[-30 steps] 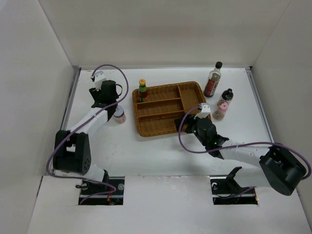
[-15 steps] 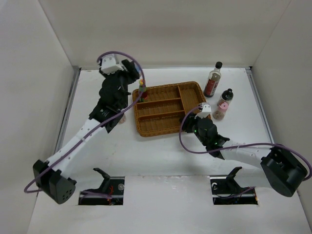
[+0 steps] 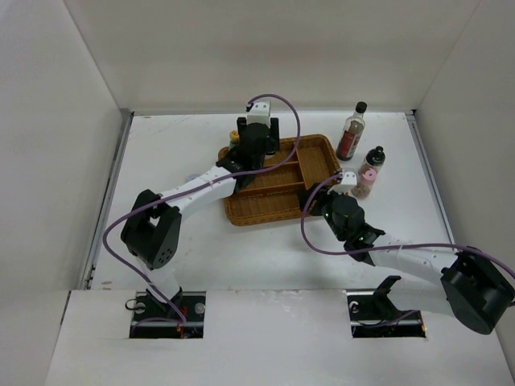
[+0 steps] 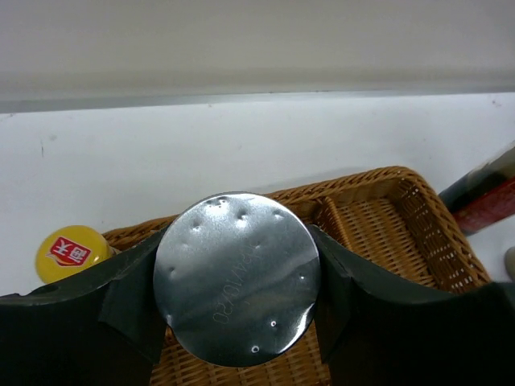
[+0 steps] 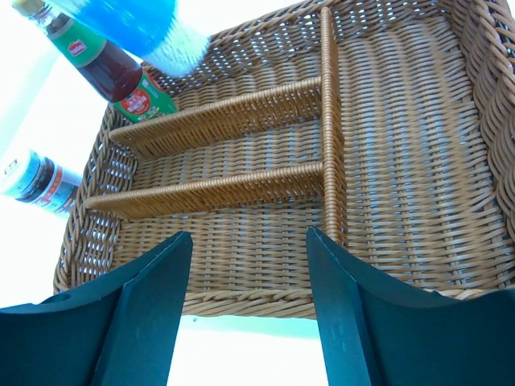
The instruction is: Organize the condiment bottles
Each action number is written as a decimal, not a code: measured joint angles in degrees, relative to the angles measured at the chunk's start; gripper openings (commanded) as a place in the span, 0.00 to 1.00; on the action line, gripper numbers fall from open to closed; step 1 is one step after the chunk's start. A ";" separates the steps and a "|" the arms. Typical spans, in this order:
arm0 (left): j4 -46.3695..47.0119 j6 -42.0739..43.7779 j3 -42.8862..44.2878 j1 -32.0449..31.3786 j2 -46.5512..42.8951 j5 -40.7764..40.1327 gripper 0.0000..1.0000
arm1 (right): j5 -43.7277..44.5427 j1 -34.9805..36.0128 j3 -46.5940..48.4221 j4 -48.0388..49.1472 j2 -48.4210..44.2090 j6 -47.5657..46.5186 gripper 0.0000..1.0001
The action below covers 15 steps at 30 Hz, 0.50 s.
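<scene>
Left gripper [image 4: 239, 293] clamps round, dimpled metal-lidded jar [image 4: 233, 265]

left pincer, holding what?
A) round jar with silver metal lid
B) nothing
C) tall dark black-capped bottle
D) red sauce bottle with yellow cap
A: in the left wrist view the left pincer clamps the round jar with silver metal lid from both sides, over the brown wicker tray.
</scene>
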 measured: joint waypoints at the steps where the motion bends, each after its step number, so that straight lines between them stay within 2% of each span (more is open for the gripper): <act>1: 0.04 0.07 0.00 0.00 0.79 0.07 0.35 | 0.13 0.00 0.00 0.00 0.00 0.02 0.65; 15: 3.50 0.37 1.27 1.75 9.57 0.15 0.35 | 0.24 0.00 -0.02 0.00 0.00 0.09 0.66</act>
